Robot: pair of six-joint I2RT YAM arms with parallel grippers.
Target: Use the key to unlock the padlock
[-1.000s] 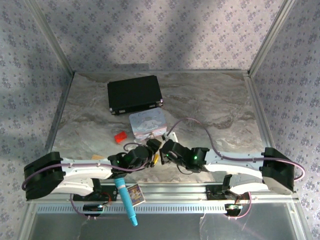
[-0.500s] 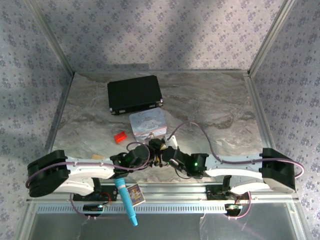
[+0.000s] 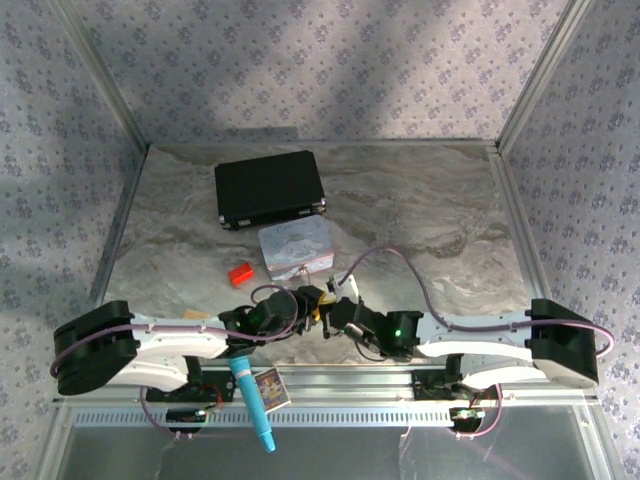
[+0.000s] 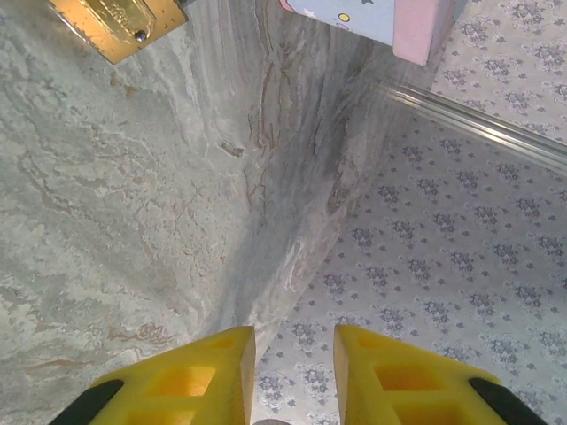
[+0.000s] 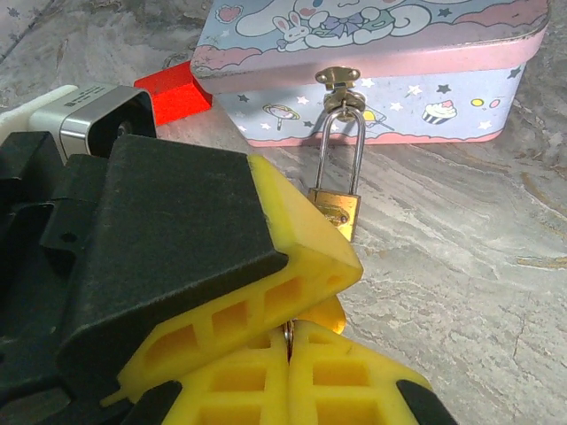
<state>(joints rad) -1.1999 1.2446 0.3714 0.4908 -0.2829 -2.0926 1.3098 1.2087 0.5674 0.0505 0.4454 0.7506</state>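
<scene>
Two facts: the right gripper [image 5: 288, 337] pinches the key [image 5: 287, 330] near the padlock [image 5: 335, 211] hanging on the tin [image 5: 425, 97] — we see the left gripper [image 4: 294, 341] narrow, holding nothing.

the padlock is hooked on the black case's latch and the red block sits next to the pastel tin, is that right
Not the black case: the padlock hangs by its shackle from the clasp of the pastel tin, as the right wrist view shows. The red block does sit next to the tin.
</scene>
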